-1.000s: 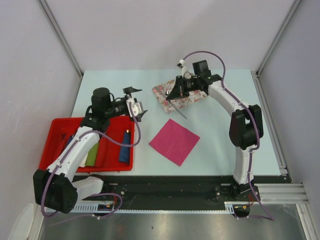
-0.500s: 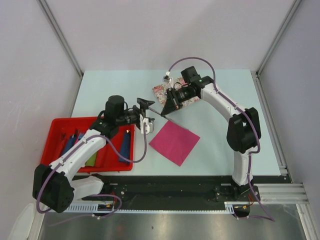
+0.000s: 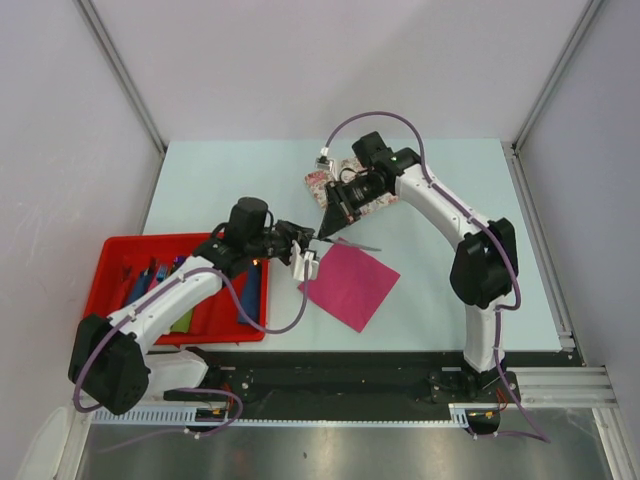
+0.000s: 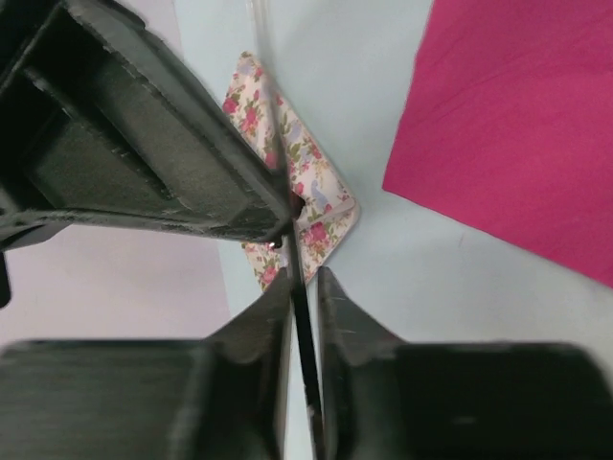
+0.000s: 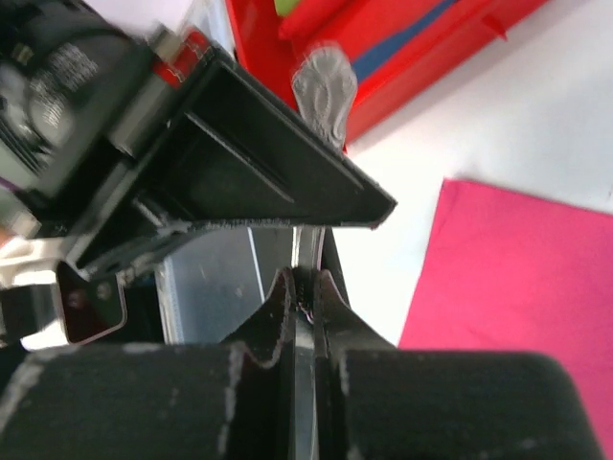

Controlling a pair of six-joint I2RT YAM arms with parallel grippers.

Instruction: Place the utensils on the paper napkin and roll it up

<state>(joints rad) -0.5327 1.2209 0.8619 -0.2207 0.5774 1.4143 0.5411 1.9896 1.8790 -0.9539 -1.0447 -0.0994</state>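
The pale table (image 3: 200, 180) is the biggest thing, and it lies under both pincers. The red tray (image 3: 120, 250) sits well behind the left pincer (image 4: 305, 287), under that arm, with a blue roll (image 3: 250, 290) in it.

The paper napkin (image 3: 352, 287) is next. It is pink and flat and open like a square. Its top corner is just beside the left pincer and just below the right pincer (image 5: 305, 283). Nothing lies on it.

The flowery mat (image 3: 320, 183) is smaller. It is right behind the right pincer, and the arm hides part of it, so it is hard to tell if more cutlery waits there.

The 2 pincers meet tip to tip above the napkin's corner. The right pincer is squeezed tight on 1 thin silvery utensil (image 5: 324, 91). The utensil runs out in front of it, past the left pincer, to a rounded end. The left pincer has its 2 fingers almost together, with a thin metal strip between them. It is not clear if it is really gripping the strip or only close around it.

So the job looks like it is near the start. 1 utensil is up in the air by the napkin, not on it yet. All the utensils need to be laid on the napkin. After that, the napkin has to be rolled up.
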